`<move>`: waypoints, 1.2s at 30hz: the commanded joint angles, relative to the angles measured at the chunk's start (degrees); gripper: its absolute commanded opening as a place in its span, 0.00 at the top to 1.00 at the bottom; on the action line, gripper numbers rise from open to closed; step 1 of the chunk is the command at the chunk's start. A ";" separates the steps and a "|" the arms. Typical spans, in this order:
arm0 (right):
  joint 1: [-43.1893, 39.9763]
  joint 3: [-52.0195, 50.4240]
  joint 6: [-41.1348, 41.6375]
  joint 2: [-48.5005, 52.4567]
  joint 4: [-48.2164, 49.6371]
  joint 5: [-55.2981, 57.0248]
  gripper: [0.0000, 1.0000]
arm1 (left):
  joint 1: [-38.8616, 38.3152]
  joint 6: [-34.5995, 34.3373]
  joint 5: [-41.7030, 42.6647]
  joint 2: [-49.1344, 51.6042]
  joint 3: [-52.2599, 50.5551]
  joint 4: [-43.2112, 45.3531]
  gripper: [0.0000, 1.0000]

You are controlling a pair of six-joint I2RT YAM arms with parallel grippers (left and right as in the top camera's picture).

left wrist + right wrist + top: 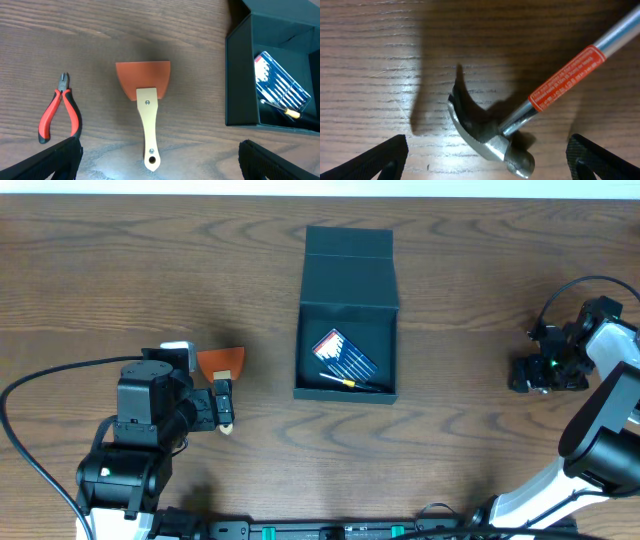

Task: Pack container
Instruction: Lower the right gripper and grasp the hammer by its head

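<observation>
The dark teal container point(345, 392) stands open at the table's middle, its flap lid folded back. Inside lie a pack of small screwdrivers point(345, 355) and a yellow-handled tool point(346, 381). The container also shows at the right of the left wrist view point(242, 80). My left gripper point(160, 151) is open over the cream handle of an orange-bladed scraper point(144, 80), which lies flat on the table; it also shows in the overhead view point(221, 363). My right gripper point(487, 152) is open just above the head of a claw hammer point(487, 132) at the far right.
Red-handled pliers point(59, 112) lie left of the scraper, hidden under my left arm in the overhead view. The hammer's steel shaft with a red label point(567, 77) runs up to the right. My right arm point(600, 420) covers the hammer from above.
</observation>
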 commanded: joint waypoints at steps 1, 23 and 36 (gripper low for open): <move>-0.33 0.46 -0.55 1.73 0.48 -0.50 0.07 | -0.13 0.50 -0.63 0.07 0.85 0.07 0.01; -0.31 0.44 -0.55 2.58 2.27 -0.70 0.48 | -0.13 0.50 -0.63 0.07 0.85 0.66 0.01; -0.31 0.44 -0.55 2.58 2.19 -0.68 0.66 | -0.13 0.50 -0.63 0.07 0.85 1.31 0.02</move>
